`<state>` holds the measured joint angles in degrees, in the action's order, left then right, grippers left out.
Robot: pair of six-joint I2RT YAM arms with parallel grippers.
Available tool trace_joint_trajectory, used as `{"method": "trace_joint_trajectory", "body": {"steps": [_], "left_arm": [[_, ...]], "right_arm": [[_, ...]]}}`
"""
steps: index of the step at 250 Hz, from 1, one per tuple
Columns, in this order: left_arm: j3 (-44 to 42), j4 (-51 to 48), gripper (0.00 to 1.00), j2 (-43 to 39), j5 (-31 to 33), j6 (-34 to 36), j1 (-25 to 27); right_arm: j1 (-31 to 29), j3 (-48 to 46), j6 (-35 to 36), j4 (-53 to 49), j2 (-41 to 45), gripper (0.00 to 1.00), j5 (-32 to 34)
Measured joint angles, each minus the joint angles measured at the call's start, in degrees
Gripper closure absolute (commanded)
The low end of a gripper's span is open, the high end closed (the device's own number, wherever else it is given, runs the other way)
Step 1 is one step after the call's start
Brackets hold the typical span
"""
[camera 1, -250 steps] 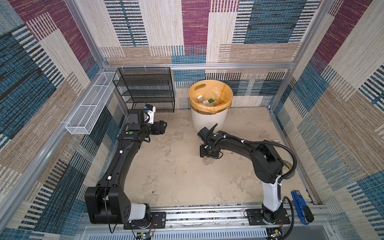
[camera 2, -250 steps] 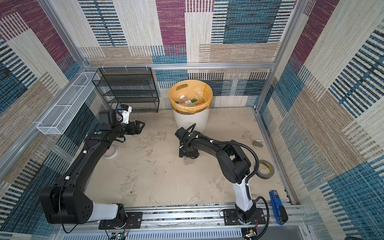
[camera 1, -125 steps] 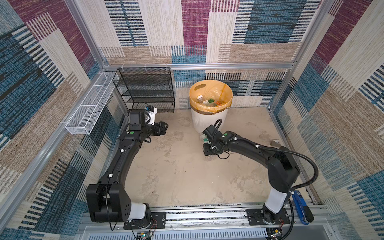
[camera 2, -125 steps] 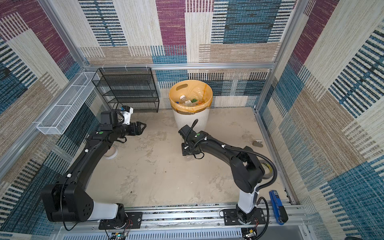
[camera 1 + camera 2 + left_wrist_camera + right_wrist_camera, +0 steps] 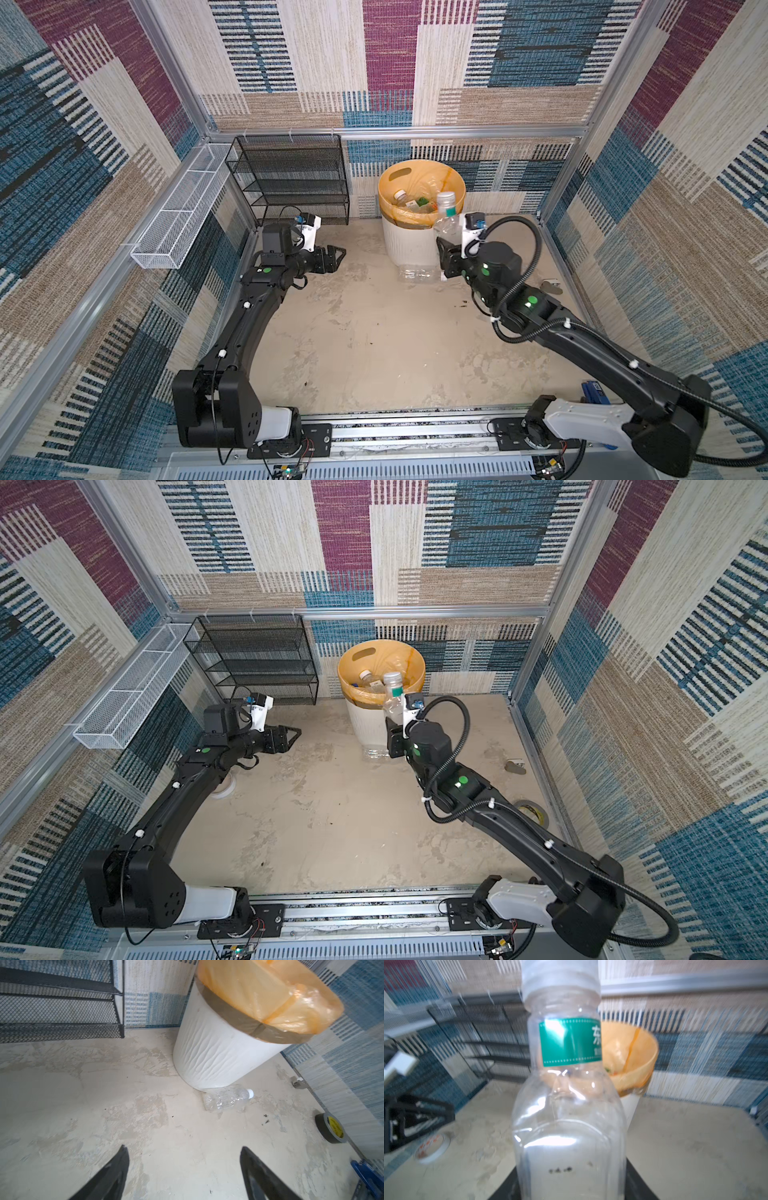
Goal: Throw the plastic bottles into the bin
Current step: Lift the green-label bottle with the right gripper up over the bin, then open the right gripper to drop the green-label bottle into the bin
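Scuffed beige desk, with the white bin and its orange liner standing at the back. A few bottles are already inside. The right fingers are clamped on an upright green-label bottle, held up beside the bin's rim. The left fingers are spread wide with nothing in them. A clear white-capped bottle lies on the desk at the bin's base.
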<state>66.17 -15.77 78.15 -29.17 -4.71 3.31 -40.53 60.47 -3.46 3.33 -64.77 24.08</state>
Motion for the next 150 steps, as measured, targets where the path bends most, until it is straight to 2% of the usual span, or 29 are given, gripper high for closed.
{"method": "trace_joint_trajectory", "body": {"steps": [37, 55, 71, 87, 105, 129, 150], "left_arm": [[-2.7, 2.6, 0.15, -4.0, -1.0, 0.9, 3.4], [-4.1, 4.0, 0.15, -5.9, -1.0, 2.1, 5.1], [-4.6, 4.7, 0.15, -7.1, -1.0, 2.9, 6.4], [-4.9, 5.0, 0.15, -8.0, -0.9, 3.5, 7.3], [-4.9, 5.1, 0.14, -8.6, -0.7, 4.3, 8.0], [-4.9, 5.1, 0.14, -9.5, 0.6, 5.2, 8.6], [-4.9, 4.9, 0.12, -10.1, 0.6, 6.1, 8.9]], "right_arm": [[1.4, -6.4, 11.1, 24.0, 4.9, 0.55, 2.2], [4.0, -5.0, 12.9, 29.8, 3.8, 0.55, 1.1], [8.1, 0.8, 11.9, 31.0, 0.0, 0.54, -0.7], [12.7, 10.7, 8.1, 27.9, -7.2, 0.49, -4.4], [15.6, 25.6, 4.5, 19.9, -17.8, 0.45, -9.0], [16.1, 48.8, 3.0, 2.6, -34.7, 0.32, -16.4], [16.1, 60.2, 2.0, -11.9, -43.5, 0.21, -19.8]]}}
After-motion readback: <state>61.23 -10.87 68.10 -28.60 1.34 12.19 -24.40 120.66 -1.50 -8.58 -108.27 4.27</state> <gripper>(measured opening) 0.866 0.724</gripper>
